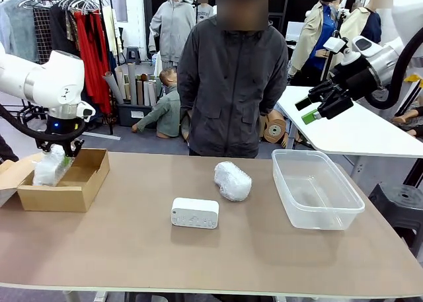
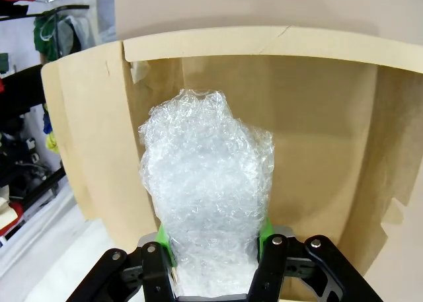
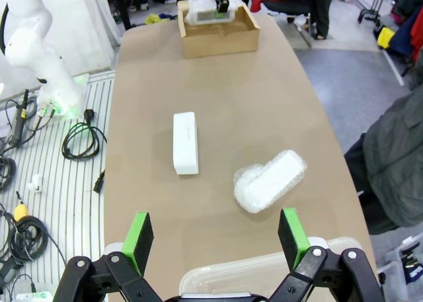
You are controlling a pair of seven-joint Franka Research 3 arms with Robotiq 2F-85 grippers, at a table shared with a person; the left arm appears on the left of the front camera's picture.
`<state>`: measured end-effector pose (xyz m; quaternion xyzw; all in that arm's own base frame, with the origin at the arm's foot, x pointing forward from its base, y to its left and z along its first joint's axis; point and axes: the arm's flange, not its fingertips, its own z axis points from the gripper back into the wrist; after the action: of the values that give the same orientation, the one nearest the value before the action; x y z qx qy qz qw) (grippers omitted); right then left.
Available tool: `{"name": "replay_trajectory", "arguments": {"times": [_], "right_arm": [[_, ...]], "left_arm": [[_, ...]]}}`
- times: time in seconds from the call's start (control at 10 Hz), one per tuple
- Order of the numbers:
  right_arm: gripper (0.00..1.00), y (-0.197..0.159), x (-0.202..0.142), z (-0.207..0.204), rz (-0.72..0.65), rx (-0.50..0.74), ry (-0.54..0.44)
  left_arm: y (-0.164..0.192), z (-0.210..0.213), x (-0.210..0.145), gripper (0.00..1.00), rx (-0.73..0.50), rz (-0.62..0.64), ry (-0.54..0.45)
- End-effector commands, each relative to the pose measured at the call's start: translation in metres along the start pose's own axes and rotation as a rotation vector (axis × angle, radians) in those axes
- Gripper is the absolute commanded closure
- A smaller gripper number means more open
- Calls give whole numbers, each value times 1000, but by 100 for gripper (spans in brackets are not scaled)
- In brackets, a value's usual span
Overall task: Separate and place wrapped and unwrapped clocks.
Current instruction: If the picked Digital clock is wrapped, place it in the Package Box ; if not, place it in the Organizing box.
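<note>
From the front, my left pincer (image 1: pixel 61 147) was pinching one wrapped clock (image 1: pixel 51 166) over the cardboard box (image 1: pixel 82 191) at the far left of the table (image 1: pixel 132 262). The other wrapped clock (image 1: pixel 232 181) lay in the middle. The bare clock (image 1: pixel 195 213) lay a bit nearer, not touching it. My right pincer (image 1: pixel 305 110) hung high on the right, spread wide and holding nothing, above the clear tub (image 1: pixel 350 213).

From my left wrist, the green pads (image 2: pixel 164 239) pressed into the low end of the bubble wrap, with box walls behind it. I thought the wrap was soft, light and a bit slippery. A grip on the hard lump inside seemed best.

From my right wrist, the bare clock (image 3: pixel 186 142) looked hard and smooth. I thought it was best pinched across its narrow width. The brown table was flat, with lots of room around both clocks.
</note>
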<state>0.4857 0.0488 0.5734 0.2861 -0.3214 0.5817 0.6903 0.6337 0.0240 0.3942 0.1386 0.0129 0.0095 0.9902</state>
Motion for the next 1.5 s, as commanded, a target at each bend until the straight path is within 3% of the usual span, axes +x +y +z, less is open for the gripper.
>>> {"name": "replay_trajectory", "arguments": {"times": [0.0, 0.5, 0.6, 1.0, 1.1, 1.4], "right_arm": [[0, 1, 1, 0, 3, 2, -10], [0, 1, 1, 0, 3, 2, -10], [0, 1, 1, 0, 3, 2, -10], [0, 1, 1, 0, 3, 2, -10], [0, 1, 1, 0, 3, 2, -10], [0, 1, 1, 0, 3, 2, -10]], "left_arm": [[10, -10, 11, 100, -40, -21, 2], [18, -28, 17, 100, -52, -27, 14], [18, -28, 17, 88, -44, -21, 15], [21, -26, 16, 12, -24, -31, 13], [21, -24, 15, 0, -19, -28, 9], [20, -11, 12, 0, -24, -23, 19]]}}
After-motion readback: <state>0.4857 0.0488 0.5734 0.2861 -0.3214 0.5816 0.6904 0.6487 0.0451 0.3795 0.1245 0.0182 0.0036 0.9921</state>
